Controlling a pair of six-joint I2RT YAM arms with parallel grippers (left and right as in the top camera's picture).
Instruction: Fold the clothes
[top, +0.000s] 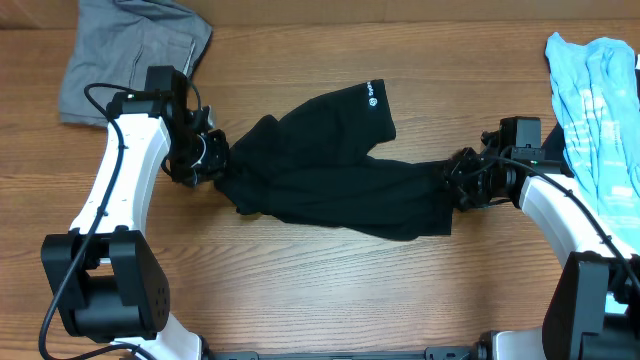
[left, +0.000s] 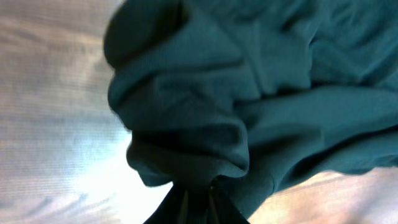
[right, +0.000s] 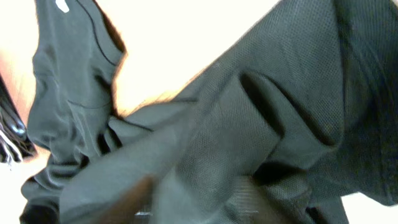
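Note:
The black T-shirt (top: 330, 170) lies bunched and stretched across the middle of the table, a sleeve with a small white round logo (top: 368, 95) pointing to the back. My left gripper (top: 212, 160) is shut on the shirt's left end; in the left wrist view the cloth (left: 249, 93) gathers into the fingers (left: 198, 205). My right gripper (top: 462, 178) is opening at the shirt's right end; in the right wrist view the fabric (right: 249, 124) fills the frame and covers the fingers (right: 249, 208). A small white tag (right: 61, 5) shows at the top left there.
A grey folded garment (top: 130, 50) lies at the back left, close behind my left arm. A light blue printed shirt (top: 600, 100) lies at the right edge beside my right arm. Bare wooden table (top: 320, 290) shows in front of the shirt.

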